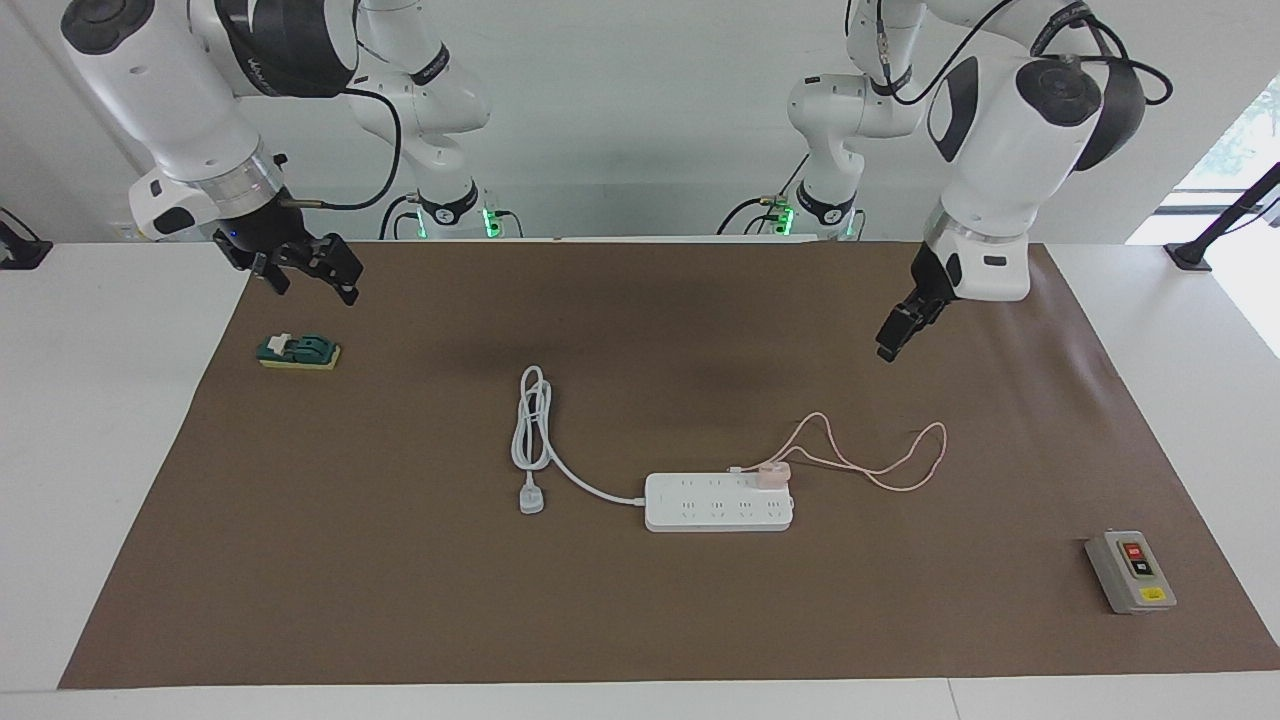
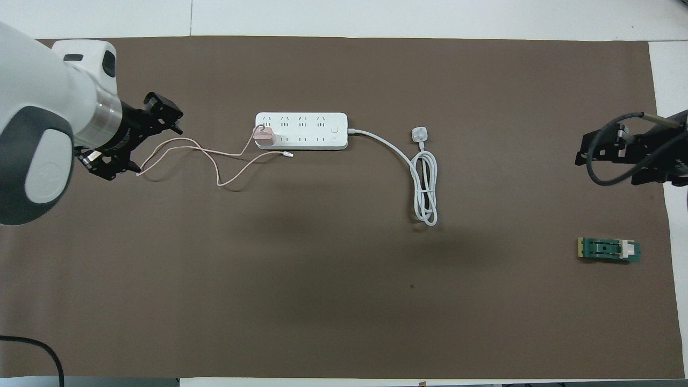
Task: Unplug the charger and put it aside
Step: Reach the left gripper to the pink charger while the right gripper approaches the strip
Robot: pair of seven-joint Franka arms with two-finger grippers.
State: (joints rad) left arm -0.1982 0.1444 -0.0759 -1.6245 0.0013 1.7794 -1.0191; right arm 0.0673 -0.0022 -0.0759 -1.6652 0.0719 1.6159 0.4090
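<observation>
The small pale pink cube-shaped charger sits plugged into the long white multi-socket power strip, at the strip's end toward the left arm, on the row of sockets nearer the robots. Its thin pink cable loops loosely over the brown mat-covered surface toward the left arm's end of the table. The left gripper hangs in the air over bare mat near the cable's loops, touching nothing — its jaws stand apart in the overhead view. The right gripper hovers empty with fingers spread wide, over the mat near a small green and yellow block. The strip's thick white cord and plug lies coiled beside it; a grey switch box rests well apart.
</observation>
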